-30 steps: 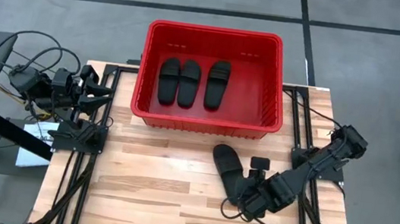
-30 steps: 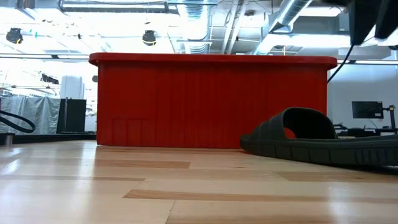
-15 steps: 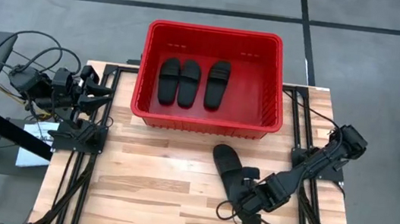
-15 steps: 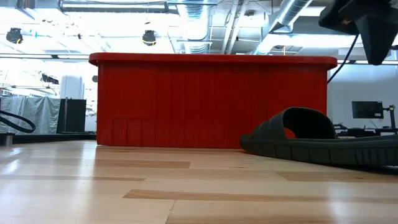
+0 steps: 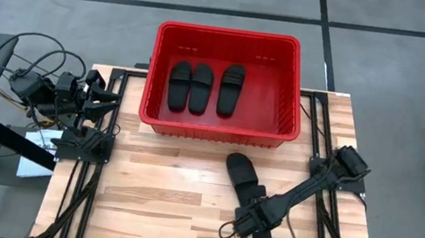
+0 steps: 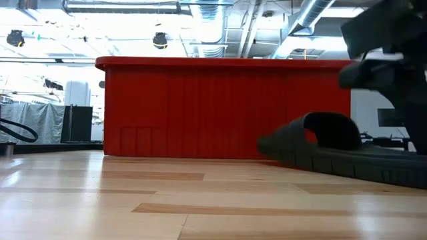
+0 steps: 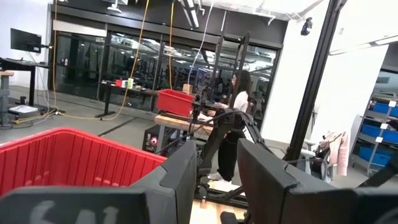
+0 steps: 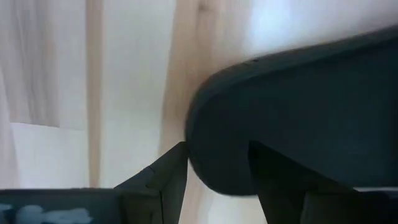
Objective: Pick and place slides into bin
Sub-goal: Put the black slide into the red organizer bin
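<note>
Slide (image 5: pixel 241 175): matte black, ribbed strap, on table | right fingers (image 8: pixel 163 176): apart astride heel | left fingers (image 7: pixel 180 180): apart

Grey concrete floor (image 5: pixel 411 86) (dark seams), glass-walled workshop (image 7: pixel 112 62), ceiling ducts (image 6: pixel 313 17) overhead.

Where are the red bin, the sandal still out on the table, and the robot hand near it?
bin (image 5: pixel 227 35), high view, far rim.
slide on the table (image 5: pixel 239 169), high view, its strap.
right gripper (image 5: pixel 251 224), high view, between its fingers.
</note>
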Controlling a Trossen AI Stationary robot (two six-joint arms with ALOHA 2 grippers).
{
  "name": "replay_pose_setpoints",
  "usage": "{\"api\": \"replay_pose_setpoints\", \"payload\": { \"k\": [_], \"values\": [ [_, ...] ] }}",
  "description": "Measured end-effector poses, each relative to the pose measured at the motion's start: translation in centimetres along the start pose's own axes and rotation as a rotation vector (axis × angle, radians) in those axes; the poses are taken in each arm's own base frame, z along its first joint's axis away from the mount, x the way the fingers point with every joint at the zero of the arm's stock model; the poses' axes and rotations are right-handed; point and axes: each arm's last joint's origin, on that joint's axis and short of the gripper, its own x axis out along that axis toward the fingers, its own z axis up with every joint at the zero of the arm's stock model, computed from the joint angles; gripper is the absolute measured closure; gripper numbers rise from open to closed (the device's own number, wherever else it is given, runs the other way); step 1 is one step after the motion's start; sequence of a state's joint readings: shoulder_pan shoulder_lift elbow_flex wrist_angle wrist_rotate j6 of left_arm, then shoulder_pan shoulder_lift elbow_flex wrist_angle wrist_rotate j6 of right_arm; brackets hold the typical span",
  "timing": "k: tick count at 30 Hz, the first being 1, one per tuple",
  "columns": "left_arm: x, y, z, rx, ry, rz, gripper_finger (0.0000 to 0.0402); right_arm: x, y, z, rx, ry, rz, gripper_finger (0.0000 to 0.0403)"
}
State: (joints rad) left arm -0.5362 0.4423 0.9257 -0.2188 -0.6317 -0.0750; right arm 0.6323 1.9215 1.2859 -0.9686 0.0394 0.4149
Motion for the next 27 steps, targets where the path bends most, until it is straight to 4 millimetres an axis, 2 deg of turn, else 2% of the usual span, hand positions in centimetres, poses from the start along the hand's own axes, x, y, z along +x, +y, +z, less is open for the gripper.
{"api": "replay_pose_setpoints", "payload": {
  "k": [4, 7, 15, 18, 23, 27],
  "values": [
    [0.0, 0.0, 0.0, 0.000, 0.001, -0.003, 0.0294, 2.3, 0.4, 0.6, -0.033, 0.046, -0.021, 0.0241],
    [0.0, 0.0, 0.0, 0.000, 0.001, -0.003, 0.0294, 3.4, 0.6, 0.9, -0.034, 0.063, -0.041, 0.0241],
    [0.0, 0.0, 0.0, -0.010, 0.001, -0.005, 0.0294, 3.7, 0.3, 1.0, -0.011, 0.029, -0.119, 0.0245],
    [0.0, 0.0, 0.0, -0.010, 0.001, -0.006, 0.0294, 3.7, 0.3, 1.0, -0.011, 0.027, -0.121, 0.0265],
    [0.0, -0.1, 0.0, -0.015, 0.006, -0.037, 0.0294, 3.7, 0.3, 1.1, 0.027, 0.047, -0.065, 0.0343],
    [0.0, -0.2, 0.0, -0.017, 0.008, -0.060, 0.0294, 3.4, 0.4, 1.3, 0.121, 0.057, -0.029, 0.0360]
  ]
}}
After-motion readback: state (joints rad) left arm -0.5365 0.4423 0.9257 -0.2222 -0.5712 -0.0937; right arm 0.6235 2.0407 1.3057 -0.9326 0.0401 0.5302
